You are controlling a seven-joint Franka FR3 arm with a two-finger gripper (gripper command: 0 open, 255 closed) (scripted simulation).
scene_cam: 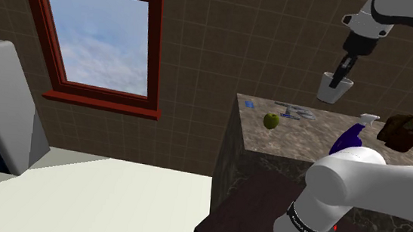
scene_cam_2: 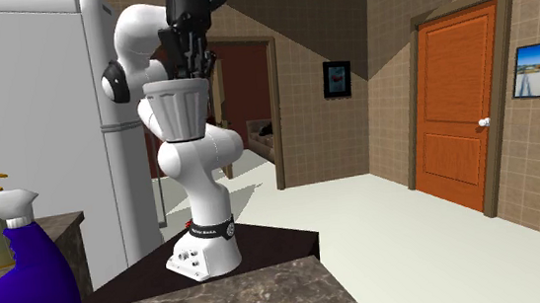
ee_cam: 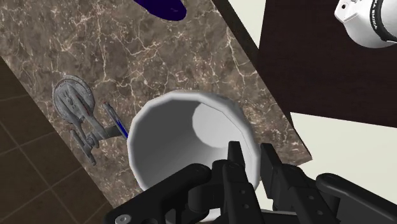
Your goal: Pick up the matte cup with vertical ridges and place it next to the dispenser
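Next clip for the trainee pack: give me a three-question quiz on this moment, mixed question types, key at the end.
1. True or false: the ridged white cup stands on the marbled counter.
2. What does the tool hold? A: the cup, by its rim. B: the green apple. C: nothing.
3. Fill in: the spray bottle has a ____ body.
Key: 1 false, the cup hangs in the air, clasped by the tool. 2 A. 3 blue.
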